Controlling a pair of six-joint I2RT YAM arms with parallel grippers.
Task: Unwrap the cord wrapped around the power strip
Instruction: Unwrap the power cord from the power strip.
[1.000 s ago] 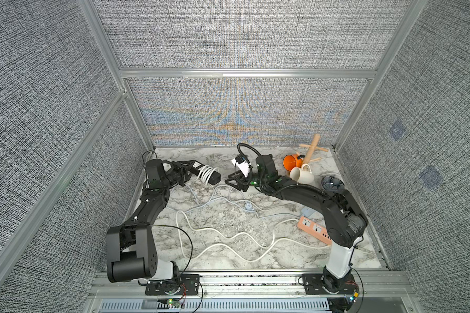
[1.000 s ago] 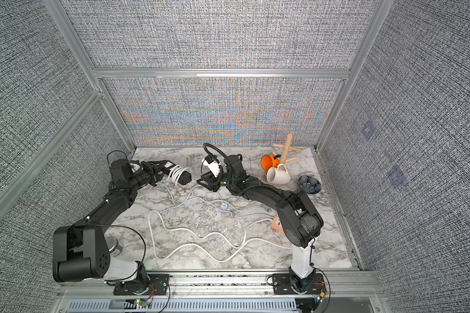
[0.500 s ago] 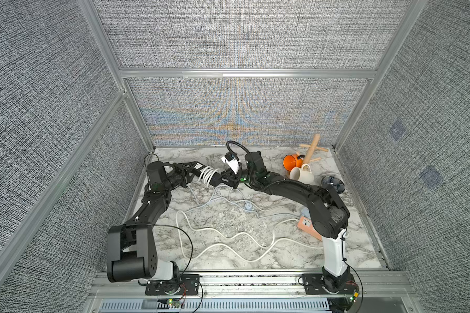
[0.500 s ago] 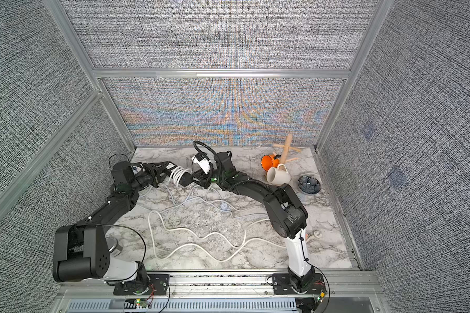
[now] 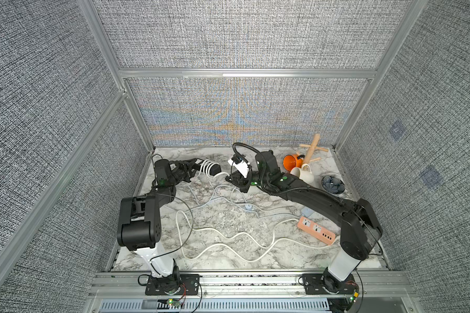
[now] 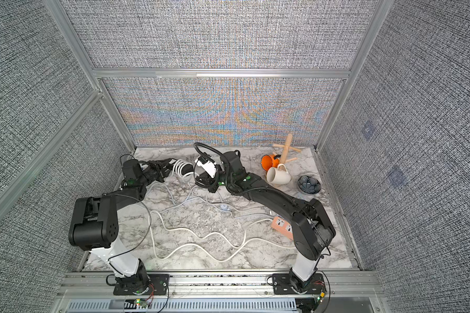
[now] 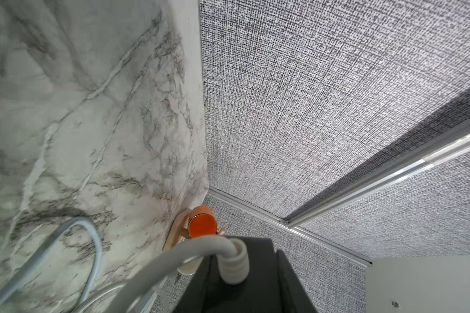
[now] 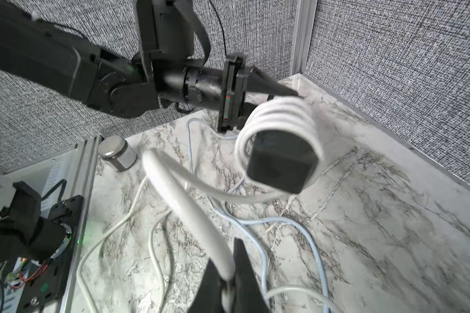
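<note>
Holding, left arm: left fingers (image 5: 193,164) clamped on one end of a black rectangular plastic power strip (image 5: 214,169); strip sticks out sideways toward the right arm.
Strip location: back-left part of the white-grey marble table (image 5: 228,260), near the back wall. Right wrist view shows it raised off the surface.
Wrap: thick white round cord (image 8: 280,113) wound in several tight turns round the strip's middle. The end facing the right arm is bare.
Free cord: one stretch leaves the coil below the strip, arcs outward and runs into the right arm's grasp; motion-blurred there.
Right arm: right fingers (image 8: 246,273) pinched together on that white cord, close to the strip's bare end, well above the table.
Mid-table: thin pale-blue cable (image 5: 229,199) in loose tangles under and beside the right wrist.
Front half: long off-white cord length (image 5: 228,239) lying in slack waves on the marble. Cannot tell which strip it belongs to.
Front right: salmon-pink plastic power strip (image 5: 316,229) flat on the table, one end hidden by the right arm in the top right view.
Back right: orange mug (image 5: 292,162) and cream ceramic mug (image 5: 304,175), both tipped over and just beside each other. A light wooden mug tree (image 5: 313,147) is behind them, and a dark blue patterned bowl (image 5: 332,184) sits near the right wall.
</note>
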